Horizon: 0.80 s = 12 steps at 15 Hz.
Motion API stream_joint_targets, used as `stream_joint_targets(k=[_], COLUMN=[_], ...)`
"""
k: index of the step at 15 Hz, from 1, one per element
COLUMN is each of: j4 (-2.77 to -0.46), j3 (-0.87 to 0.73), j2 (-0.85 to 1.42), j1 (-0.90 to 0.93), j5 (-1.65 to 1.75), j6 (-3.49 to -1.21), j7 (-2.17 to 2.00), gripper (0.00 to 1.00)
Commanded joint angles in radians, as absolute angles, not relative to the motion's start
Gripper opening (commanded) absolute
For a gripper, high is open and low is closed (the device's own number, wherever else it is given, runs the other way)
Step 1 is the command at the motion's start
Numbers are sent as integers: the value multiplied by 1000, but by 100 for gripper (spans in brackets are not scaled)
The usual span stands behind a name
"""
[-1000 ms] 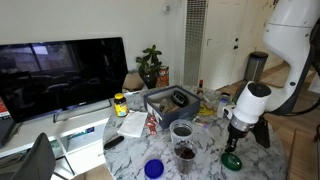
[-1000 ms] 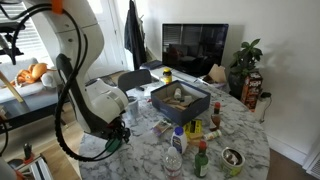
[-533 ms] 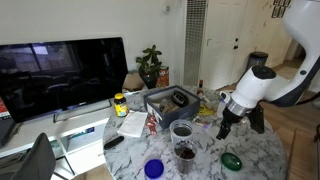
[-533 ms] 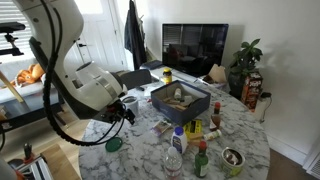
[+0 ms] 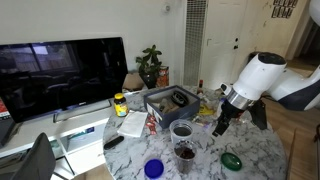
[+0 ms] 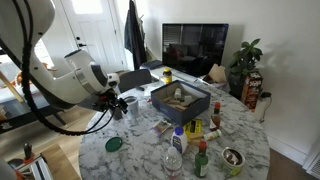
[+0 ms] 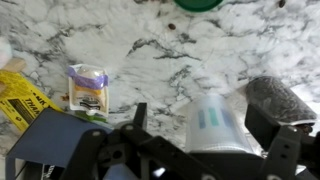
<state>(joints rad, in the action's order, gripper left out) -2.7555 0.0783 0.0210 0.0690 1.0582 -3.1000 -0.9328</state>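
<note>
My gripper (image 5: 222, 124) (image 6: 121, 105) hangs open above the marble table (image 5: 205, 162), with nothing held in both exterior views. A green round dish (image 5: 232, 160) (image 6: 114, 144) lies on the table below and apart from it, and shows at the top edge of the wrist view (image 7: 195, 4). In the wrist view a clear plastic cup (image 7: 215, 122) stands on the table under the gap of my gripper (image 7: 212, 135). A dark-filled cup (image 7: 281, 100) is beside it. Both cups (image 5: 182, 130) (image 5: 185, 152) also show in an exterior view.
A dark box (image 5: 170, 100) (image 6: 180, 98) of items fills the table's middle. A blue disc (image 5: 154, 168), a yellow-lidded jar (image 5: 120, 103), bottles (image 6: 176, 140) and a tin (image 6: 232, 160) stand around. A snack packet (image 7: 87, 87) lies near. A TV (image 5: 60, 70) stands behind.
The jaws opened and the green dish stays on the table. The arm rose from it and swung up and back toward the box.
</note>
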Motion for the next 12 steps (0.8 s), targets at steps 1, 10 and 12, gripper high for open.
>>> stream_joint_targets(k=[1,10,12], j4=[-2755,-2750,-2750], j3=[152,226,226], j2=[56,58,59], j1=[100,145,145], j5=[856,620,619], j6=[-3063,-3016,-3016], j7=[-770,-576,-573], gripper=[100,100,100])
